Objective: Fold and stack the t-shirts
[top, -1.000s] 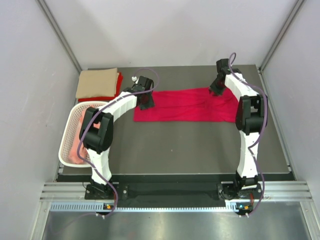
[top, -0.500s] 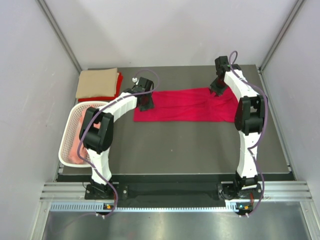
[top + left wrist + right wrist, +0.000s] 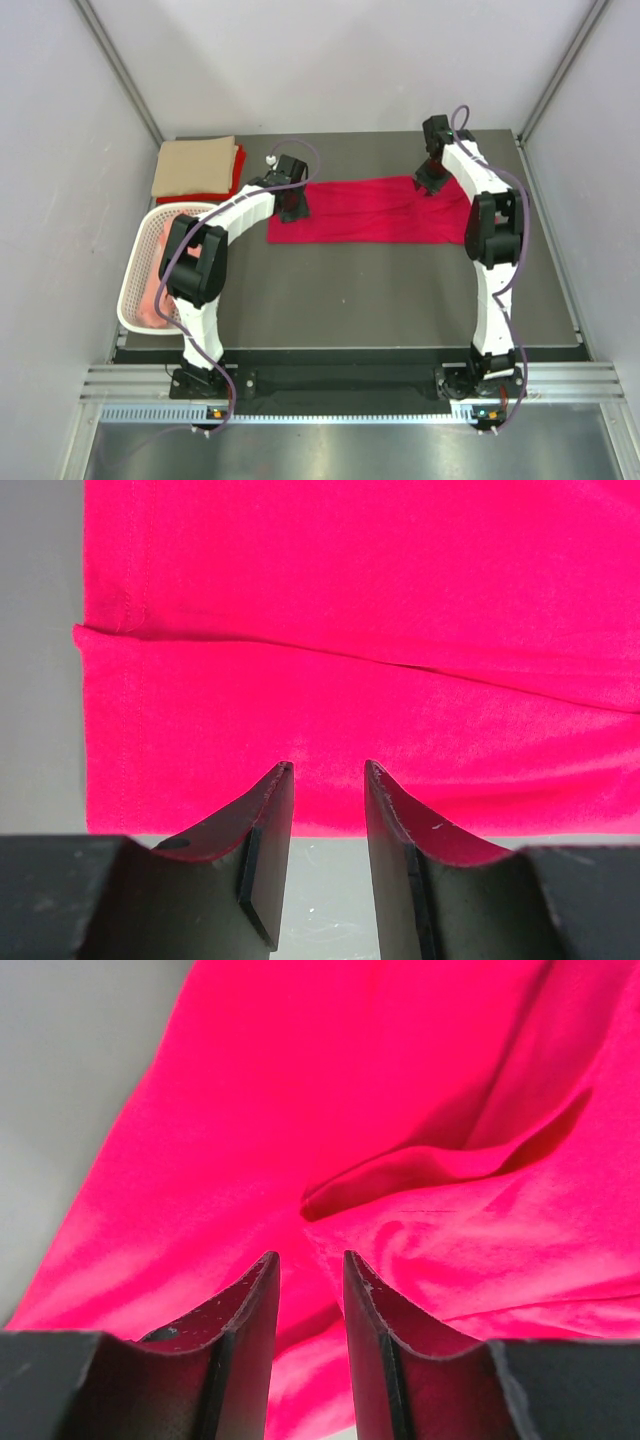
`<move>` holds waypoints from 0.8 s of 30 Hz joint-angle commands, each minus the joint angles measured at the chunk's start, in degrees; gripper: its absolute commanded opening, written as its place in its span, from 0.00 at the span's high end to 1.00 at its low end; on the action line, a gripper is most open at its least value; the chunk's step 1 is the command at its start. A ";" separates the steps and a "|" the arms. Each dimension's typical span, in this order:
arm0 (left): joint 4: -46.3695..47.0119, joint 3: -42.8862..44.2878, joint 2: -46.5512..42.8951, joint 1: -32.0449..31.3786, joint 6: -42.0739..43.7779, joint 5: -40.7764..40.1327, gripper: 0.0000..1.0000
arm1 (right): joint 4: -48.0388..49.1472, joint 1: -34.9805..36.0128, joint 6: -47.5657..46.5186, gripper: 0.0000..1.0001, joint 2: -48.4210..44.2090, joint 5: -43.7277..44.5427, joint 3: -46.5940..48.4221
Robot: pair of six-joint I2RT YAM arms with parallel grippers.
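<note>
A bright crimson red cloth t-shirt (image 3: 370, 210) lies folded into a long flat band across the far middle of the dark grey worktop (image 3: 350, 290), its length running left to right. A straight fold line runs along it near the left end, and the cloth at the right end is rumpled into soft creases.

The left gripper (image 3: 292, 208) is at the left end of this band. In the left wrist view its two dark fingers (image 3: 268, 830) stand apart with a narrow gap. Their tips sit over the shirt's edge, and nothing is pinched between them.

The right gripper (image 3: 428, 180) is over the right part of the band, near its far edge. In the right wrist view its fingers (image 3: 245, 1320) are likewise a little apart, above a raised crease. Red cloth shows through the gap, but none is clamped.

In the far left corner of the worktop a tan folded t-shirt (image 3: 195, 165) lies on top of a red folded t-shirt (image 3: 240, 160), which shows along its right and near edges.

A white plastic mesh basket (image 3: 128, 290) stands at the left edge, nearer than that stack. It holds salmon pink cloth (image 3: 150, 300).
</note>
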 commanded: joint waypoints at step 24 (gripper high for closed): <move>1.76 0.01 -1.47 -0.23 -0.02 -0.27 0.60 | 0.88 1.60 0.95 0.90 4.30 2.92 3.86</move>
